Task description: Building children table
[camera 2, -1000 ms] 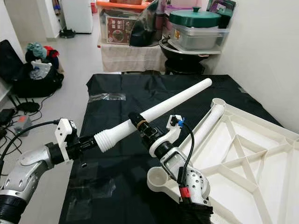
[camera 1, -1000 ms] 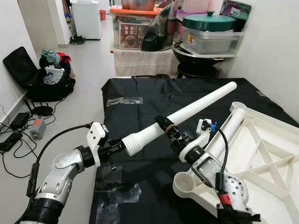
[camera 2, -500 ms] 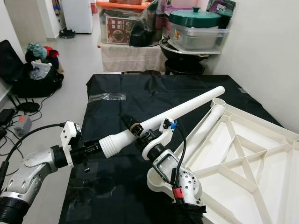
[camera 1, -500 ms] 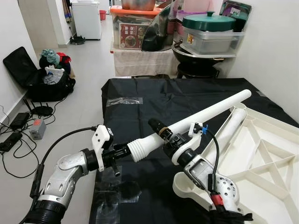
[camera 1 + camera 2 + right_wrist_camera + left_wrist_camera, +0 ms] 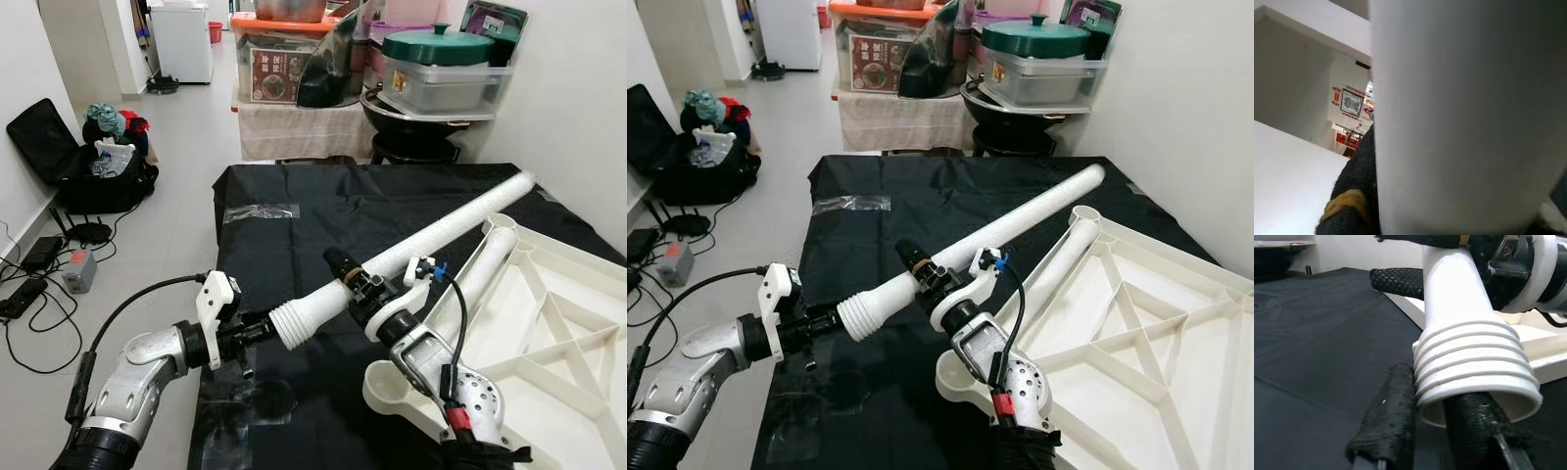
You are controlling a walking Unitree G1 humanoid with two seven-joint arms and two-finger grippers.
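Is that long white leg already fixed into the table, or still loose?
Still loose: the white leg is held in the air by both grippers, its ribbed end away from the tabletop's corner socket.

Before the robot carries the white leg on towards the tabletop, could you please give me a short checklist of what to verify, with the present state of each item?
1. Left gripper grips the threaded end of the white table leg: ok, one finger inside the open end, one outside on the ribs.
2. Right gripper holds the leg mid-shaft: ok, fingers closed around it.
3. Leg lifted off the black sheet: ok, it slants upward towards its far end.
4. Empty corner socket on the upturned tabletop ready: ok, it looks open.
5. Second leg lying against the tabletop, out of the way: cannot tell.
6. Thread lined up with the socket: not ok, it points away.
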